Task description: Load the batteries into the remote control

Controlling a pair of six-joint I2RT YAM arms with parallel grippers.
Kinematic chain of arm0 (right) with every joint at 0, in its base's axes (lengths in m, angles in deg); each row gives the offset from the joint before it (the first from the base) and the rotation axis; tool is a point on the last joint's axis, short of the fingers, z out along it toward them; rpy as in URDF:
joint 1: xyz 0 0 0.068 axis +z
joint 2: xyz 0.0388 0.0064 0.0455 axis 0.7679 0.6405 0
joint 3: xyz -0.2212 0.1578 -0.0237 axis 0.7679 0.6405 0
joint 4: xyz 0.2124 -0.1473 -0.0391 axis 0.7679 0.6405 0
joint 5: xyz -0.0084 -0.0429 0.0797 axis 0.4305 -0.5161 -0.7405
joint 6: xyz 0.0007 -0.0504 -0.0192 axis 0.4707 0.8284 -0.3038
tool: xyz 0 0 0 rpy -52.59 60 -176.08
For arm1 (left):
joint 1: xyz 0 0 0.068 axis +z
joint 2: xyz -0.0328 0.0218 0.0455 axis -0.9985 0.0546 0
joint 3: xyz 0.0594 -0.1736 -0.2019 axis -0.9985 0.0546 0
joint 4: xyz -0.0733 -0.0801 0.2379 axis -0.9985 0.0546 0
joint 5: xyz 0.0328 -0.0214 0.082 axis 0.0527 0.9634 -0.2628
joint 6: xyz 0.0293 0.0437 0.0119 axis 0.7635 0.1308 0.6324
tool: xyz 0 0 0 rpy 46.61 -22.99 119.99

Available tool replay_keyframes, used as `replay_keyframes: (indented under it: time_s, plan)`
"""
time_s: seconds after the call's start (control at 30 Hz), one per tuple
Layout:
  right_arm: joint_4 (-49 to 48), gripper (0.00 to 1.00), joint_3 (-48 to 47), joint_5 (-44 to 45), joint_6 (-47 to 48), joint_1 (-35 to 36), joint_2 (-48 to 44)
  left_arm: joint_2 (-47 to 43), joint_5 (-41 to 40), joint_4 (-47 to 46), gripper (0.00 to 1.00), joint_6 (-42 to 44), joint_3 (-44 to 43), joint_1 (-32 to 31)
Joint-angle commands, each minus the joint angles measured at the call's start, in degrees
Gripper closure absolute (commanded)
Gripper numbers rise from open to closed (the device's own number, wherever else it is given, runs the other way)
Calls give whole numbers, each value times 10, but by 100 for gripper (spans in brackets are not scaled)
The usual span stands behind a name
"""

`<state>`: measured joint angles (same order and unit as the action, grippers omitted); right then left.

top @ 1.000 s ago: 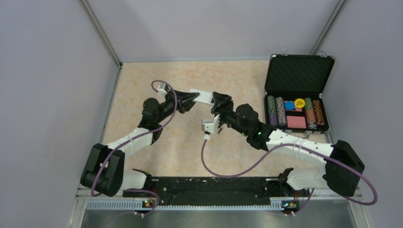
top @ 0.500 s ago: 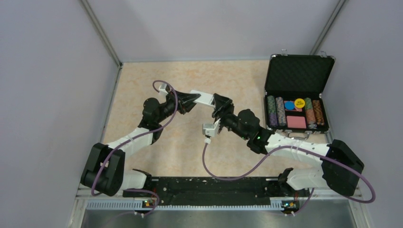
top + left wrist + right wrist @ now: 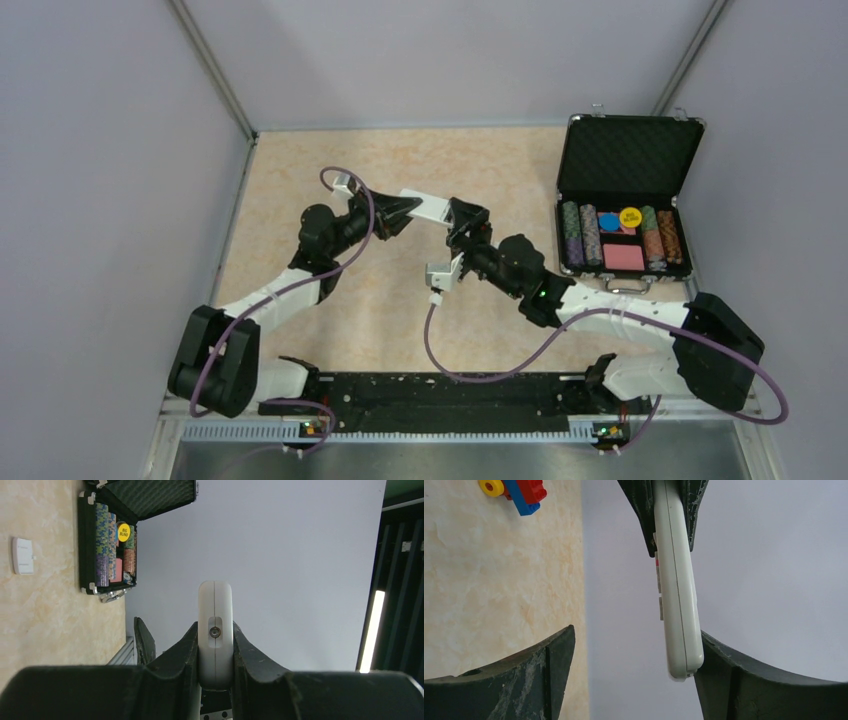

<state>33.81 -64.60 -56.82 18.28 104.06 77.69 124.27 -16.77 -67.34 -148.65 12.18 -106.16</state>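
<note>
The light-grey remote control point(image 3: 428, 208) hangs above the table with my left gripper point(image 3: 408, 207) shut on one end. In the left wrist view it stands edge-on point(image 3: 215, 625) between the two black fingers of that gripper point(image 3: 215, 647). My right gripper point(image 3: 634, 667) is open around the remote's other end point(image 3: 678, 605). That end rests against the right-hand finger point(image 3: 734, 680), with a wide gap to the left-hand finger. From above, the right gripper point(image 3: 463, 216) meets the remote at mid-table. The batteries are out of view.
An open black case point(image 3: 625, 150) of poker chips stands at the right of the table. A small white rectangular piece point(image 3: 22, 555) lies on the table near the case. A colourful toy-brick piece point(image 3: 516, 490) sits on the tabletop.
My right gripper's jaws have spread wider around the remote's end, and the right forearm has shifted slightly left. The left gripper has kept its hold without moving.
</note>
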Motion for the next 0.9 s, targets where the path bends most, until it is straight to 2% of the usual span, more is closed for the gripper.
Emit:
replay_keyframes:
  time_s: [0.0,0.3,0.63,0.77,0.87]
  plan:
    - [34,19,1,-3,-83,10,7,-49,-29,-50,100,23,-48,7]
    - [-21,14,-37,12,-172,10,-4,-53,-26,-2,100,81,-43,7]
    - [-12,11,-47,-1,-205,10,-32,-49,-27,11,100,101,-49,7]
    - [-33,9,-57,15,-269,9,-51,-44,-28,12,100,102,-50,8]
    - [-11,8,-64,11,-296,9,-73,-44,-28,11,100,101,-55,10]
